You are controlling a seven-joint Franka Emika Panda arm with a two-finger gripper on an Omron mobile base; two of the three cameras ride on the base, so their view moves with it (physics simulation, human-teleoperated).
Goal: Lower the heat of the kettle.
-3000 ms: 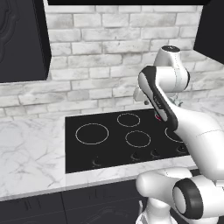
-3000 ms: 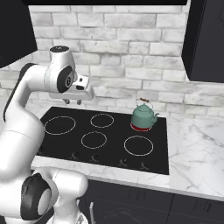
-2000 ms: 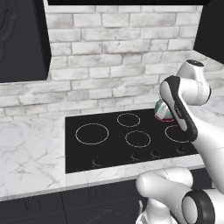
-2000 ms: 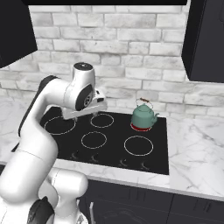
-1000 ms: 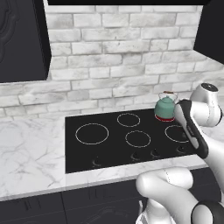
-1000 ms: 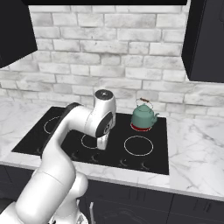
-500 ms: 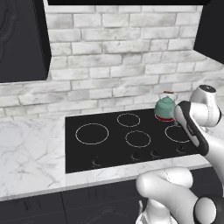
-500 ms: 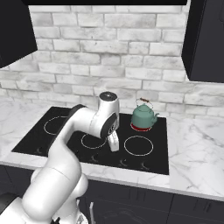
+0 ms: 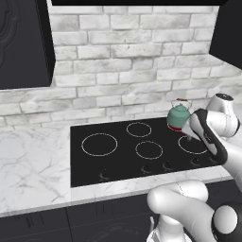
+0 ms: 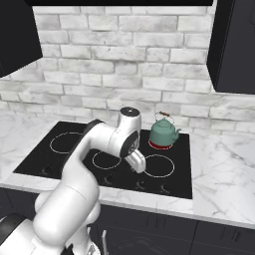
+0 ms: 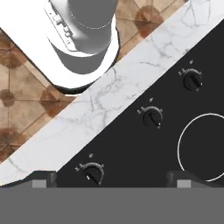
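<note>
Three control knobs line up diagonally in your hand view along the front strip of the black cooktop: the left knob sits just above the fingertips, the middle knob lies up and to the right of it, and the right knob is farther up again, with a white burner ring beside them. Your gripper looks down on that strip with its jaws spread wide and nothing between them, which I take as a hand lined up to close on a dial, since turning a knob is how the heat comes down. Which knob serves the kettle's burner you can't settle from here, so judge it before you commit. Moving right across the right base view, the arm bends low over the front of the cooktop and the hand's underside is hidden there. Beyond it, the kettle stands upright on the rear right burner, which glows red beneath it, well apart from the hand. You see a small, rounded teal-green body with a short spout, a thin arched coppery handle and a small lid knob; in the left base view the kettle stands by the brick wall.
</note>
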